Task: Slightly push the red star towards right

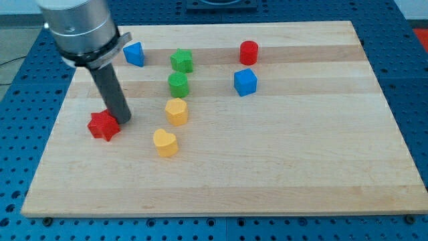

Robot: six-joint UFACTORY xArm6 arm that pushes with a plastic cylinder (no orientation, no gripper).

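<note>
Here my tip (pixel 123 121) touches the red star's (pixel 103 125) right edge.

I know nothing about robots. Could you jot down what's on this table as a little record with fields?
surface: wooden board
tool: dark rod; my tip beside the red star, on its right
red blocks: star, cylinder
blue blocks: cube, a wedge-like one
green blocks: star, cylinder
yellow blocks: hexagon-like one, heart
touching: green pair close; contact unclear
</note>
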